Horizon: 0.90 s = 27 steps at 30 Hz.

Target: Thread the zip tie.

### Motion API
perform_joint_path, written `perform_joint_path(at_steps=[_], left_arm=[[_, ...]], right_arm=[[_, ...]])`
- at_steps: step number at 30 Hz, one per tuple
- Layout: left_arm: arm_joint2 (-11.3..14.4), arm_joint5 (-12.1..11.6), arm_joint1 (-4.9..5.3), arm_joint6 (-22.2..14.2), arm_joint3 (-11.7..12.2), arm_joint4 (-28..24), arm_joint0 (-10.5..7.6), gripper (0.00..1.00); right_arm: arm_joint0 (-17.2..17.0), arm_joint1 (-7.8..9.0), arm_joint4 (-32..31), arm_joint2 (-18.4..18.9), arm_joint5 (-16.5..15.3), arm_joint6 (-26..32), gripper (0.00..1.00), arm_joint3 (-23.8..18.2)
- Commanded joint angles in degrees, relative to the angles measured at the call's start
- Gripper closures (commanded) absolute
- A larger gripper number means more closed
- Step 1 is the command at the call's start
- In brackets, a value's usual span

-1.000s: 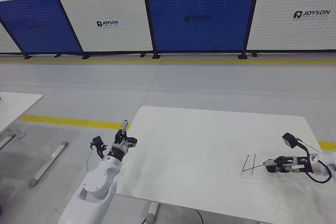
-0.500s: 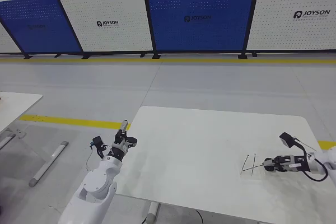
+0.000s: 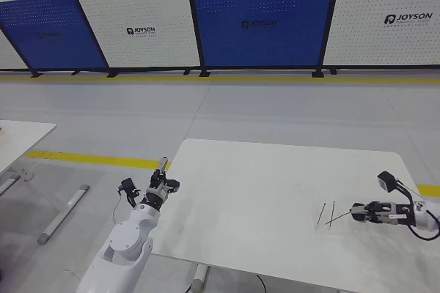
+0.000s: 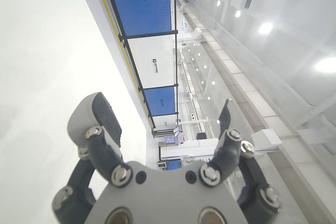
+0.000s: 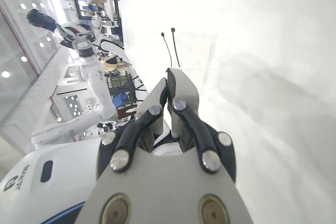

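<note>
Fingers of your right gripper (image 3: 351,214) are squeezed shut on a thin black zip tie (image 3: 337,217), at the right side of the white surface (image 3: 264,198). Two more zip ties (image 5: 175,46) lie flat just past it, side by side. Your left gripper (image 4: 168,114) is wide open by the surface's left edge.

Lighting bright and even, from rows of ceiling lamps (image 4: 265,28) above. The white table (image 3: 279,190) glares hard in both my wrist views, surface washed out; my right gripper (image 5: 168,72) reads grey against it. Straight lines bow towards wrist-view edges.
</note>
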Motion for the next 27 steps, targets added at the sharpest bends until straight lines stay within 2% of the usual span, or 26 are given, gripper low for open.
perform_joint_path(at_steps=[1,3,7,14,17,19,23,27], left_arm=[[0.0,0.0,0.0,0.0,0.0,0.0,0.0,0.0],[0.0,0.0,0.0,0.0,0.0,0.0,0.0,0.0],[0.0,0.0,0.0,0.0,0.0,0.0,0.0,0.0],[0.0,0.0,0.0,0.0,0.0,0.0,0.0,0.0],[0.0,0.0,0.0,0.0,0.0,0.0,0.0,0.0],[-0.7,-0.7,-0.07,0.5,-0.1,-0.4,-0.37,0.0],[-0.9,-0.7,-0.11,-1.1,-3.6,0.2,0.35,0.0],[2.5,0.3,-0.08,-4.2,-7.9,6.5,1.51,0.0]], right_arm=[[-1.5,1.01,3.2,2.8,0.0,0.0,1.0,-1.4],[-3.1,1.97,5.4,5.4,0.0,0.0,1.0,-3.4],[-8.1,3.89,9.1,10.3,0.0,0.0,1.0,-10.3],[-8.1,3.89,9.1,10.3,0.0,0.0,1.0,-10.3],[-10.4,3.74,8.7,10.3,0.0,-2.4,1.0,-14.0],[-12.7,3.6,10.4,11.2,0.0,-3.0,1.0,-18.2],[-15.9,2.73,9.1,11.0,0.0,-8.0,1.0,-25.8],[-16.3,1.14,8.3,8.4,0.0,-11.3,1.0,-29.2]])
